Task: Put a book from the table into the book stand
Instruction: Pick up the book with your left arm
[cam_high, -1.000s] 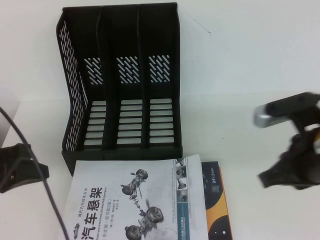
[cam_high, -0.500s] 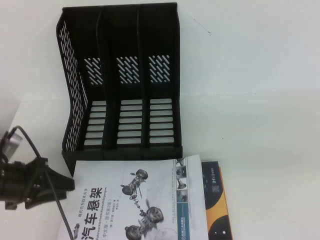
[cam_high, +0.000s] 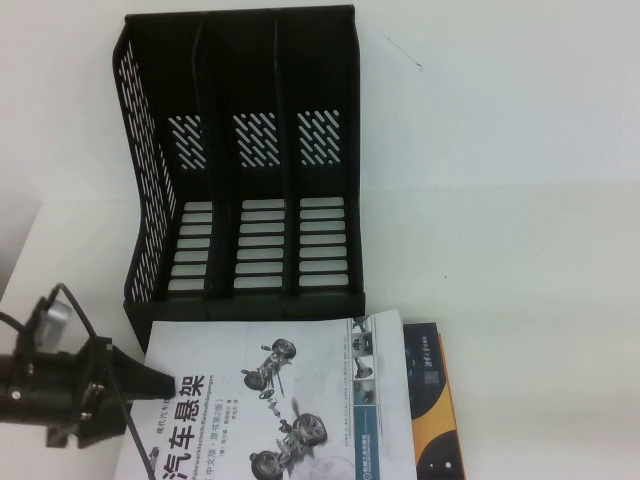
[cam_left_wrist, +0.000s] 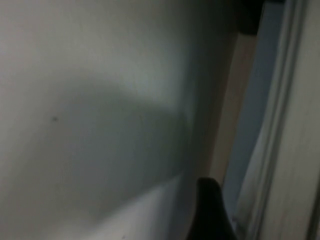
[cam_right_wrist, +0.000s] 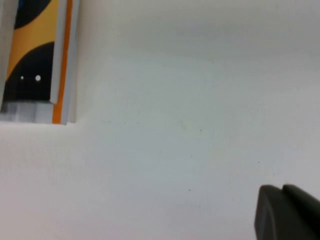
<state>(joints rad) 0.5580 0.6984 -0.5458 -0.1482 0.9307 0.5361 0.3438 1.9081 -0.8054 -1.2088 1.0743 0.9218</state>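
**a:** plain white flat table (cam_high: 520, 200) is mostly bare, black plastic three-slot book stand (cam_high: 245, 160) sits upright at the back with slots open toward the robot, probably so a book slides straight in. thin white paperback book (cam_high: 270, 400) lies flat just in front of it, overlapping a black-and-orange book (cam_high: 432, 410).

**b:** left gripper (cam_high: 160, 383) comes in low at the white book's left edge, tip over the cover. can't tell if it's grasping anything. right gripper (cam_right_wrist: 287, 212) only shows in its own wrist view, over bare table near the orange book; can't tell its state either.
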